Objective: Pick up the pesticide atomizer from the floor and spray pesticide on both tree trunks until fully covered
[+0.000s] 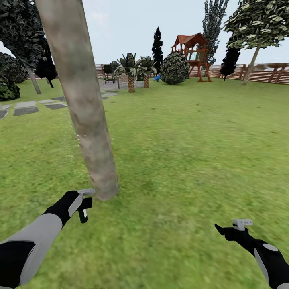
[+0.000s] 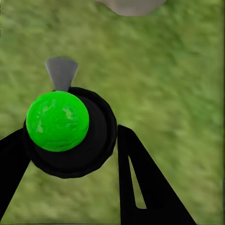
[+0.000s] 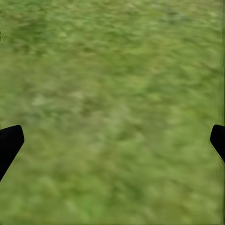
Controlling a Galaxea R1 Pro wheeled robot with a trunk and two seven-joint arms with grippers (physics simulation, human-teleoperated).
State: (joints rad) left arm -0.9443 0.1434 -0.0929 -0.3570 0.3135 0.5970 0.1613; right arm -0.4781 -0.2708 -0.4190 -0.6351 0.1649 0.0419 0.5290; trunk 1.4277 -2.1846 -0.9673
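The near tree trunk (image 1: 86, 116) is a thick, leaning grey-brown column, straight down to its base on the grass, with tiny white specks low on its left side. My left gripper (image 1: 82, 205) hovers just left of that base, shut on the pesticide atomizer (image 2: 70, 140). In the left wrist view the atomizer is a round black body with a green spot and a grey nozzle (image 2: 62, 72) that points toward the trunk's foot (image 2: 131, 5). My right gripper (image 1: 229, 230) hangs open over bare grass at the lower right, its fingertips (image 3: 10, 140) wide apart. Another leaning tree (image 1: 251, 64) stands far right by the fence.
The garden lawn (image 1: 192, 152) stretches ahead to a slatted wooden fence (image 1: 261, 74). Grey stepping stones (image 1: 26, 108) lie at the left. Short palms (image 1: 131, 72), a round bush (image 1: 175, 69) and a red wooden play tower (image 1: 194, 54) stand far back.
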